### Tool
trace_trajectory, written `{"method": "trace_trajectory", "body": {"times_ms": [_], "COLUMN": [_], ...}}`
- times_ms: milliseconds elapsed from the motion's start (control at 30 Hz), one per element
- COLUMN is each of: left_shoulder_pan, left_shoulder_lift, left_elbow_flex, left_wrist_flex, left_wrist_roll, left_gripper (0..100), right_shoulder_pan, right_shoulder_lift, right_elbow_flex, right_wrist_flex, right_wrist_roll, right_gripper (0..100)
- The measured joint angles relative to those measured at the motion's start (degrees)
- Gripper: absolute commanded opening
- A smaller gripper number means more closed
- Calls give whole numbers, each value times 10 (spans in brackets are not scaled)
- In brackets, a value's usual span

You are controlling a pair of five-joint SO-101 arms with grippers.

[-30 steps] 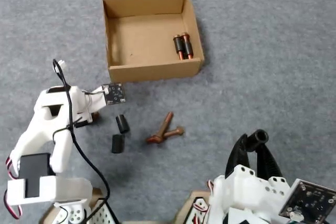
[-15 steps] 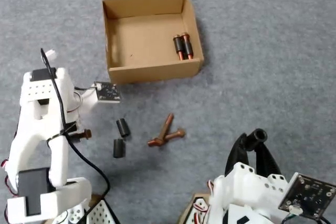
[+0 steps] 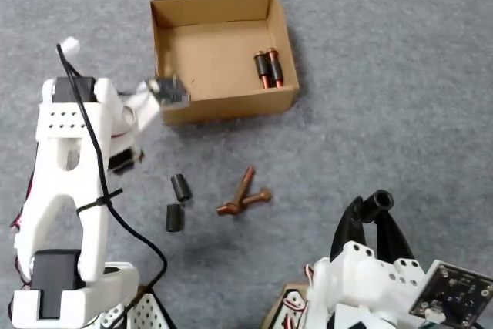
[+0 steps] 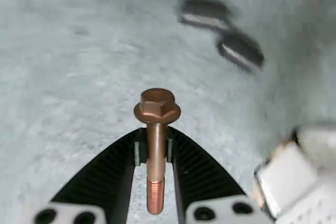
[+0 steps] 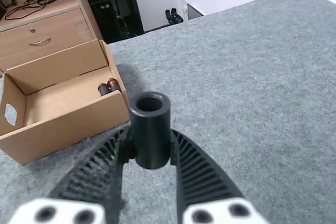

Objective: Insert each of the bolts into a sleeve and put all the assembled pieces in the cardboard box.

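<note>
Left wrist view: left gripper [image 4: 155, 137] is clamped on a bolt [image 4: 156, 109]. Jaws grip the shank, the hex head sticks out past the tips, and the threaded end sits back between the jaws. The bolt is held above the table [image 4: 79, 77], not touching it. Loose sleeves [image 4: 205, 11], two of them, lie on the carpet beyond the head, blurred.

Right wrist view: right gripper [image 5: 149, 145] is clamped on a black sleeve [image 5: 149, 121]. The sleeve is upright, bore facing up, held in the air. Box [image 5: 63, 124] sits beyond it, open top.

High view: the box is at the far middle of the table. Two assembled pieces [image 3: 268, 68] lie inside, side by side and touching, against the right-hand wall. Left arm [image 3: 73, 152] stands left of the box, its wrist board just at the box's near-left corner. The loose sleeves are in front of the box, near each other but apart. Loose bolts [image 3: 245, 199], two, lie just right of them, touching at one end in a V. The right gripper with its sleeve is at the near right, well apart from the loose parts.
</note>
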State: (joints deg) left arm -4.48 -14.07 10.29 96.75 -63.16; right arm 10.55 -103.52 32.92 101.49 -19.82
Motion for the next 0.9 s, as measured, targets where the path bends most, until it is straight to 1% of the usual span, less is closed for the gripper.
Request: {"method": "trace_trajectory", "body": {"times_ms": [133, 267, 333, 433, 567, 700, 800, 900], "left_shoulder_pan": [3, 3, 3, 3, -8, -7, 1, 25], "left_shoulder_lift": [0, 1, 1, -5, -46, -119, -176, -229], "left_elbow_flex": [-59, -107, -133, -166, -192, -193, -170, -125], "left_wrist_flex": [3, 13, 30, 33, 33, 33, 33, 33], "left_wrist_roll": [161, 281, 332, 406, 521, 614, 673, 713], "left_gripper": [19, 19, 19, 19, 19, 19, 19, 19], "right_shoulder_pan": [0, -6, -33, -94, -171, -229, -268, -306], "right_shoulder_lift": [0, 4, 23, 72, 148, 216, 253, 287], "right_elbow_flex": [0, 0, -3, -18, -46, -70, -79, -79], "right_wrist_flex": [-11, -30, -31, -31, -31, -31, -31, -31], "right_wrist_roll": [23, 44, 46, 38, 26, 26, 26, 33], "right_gripper": [2, 2, 1, 1, 1, 1, 1, 1]}}
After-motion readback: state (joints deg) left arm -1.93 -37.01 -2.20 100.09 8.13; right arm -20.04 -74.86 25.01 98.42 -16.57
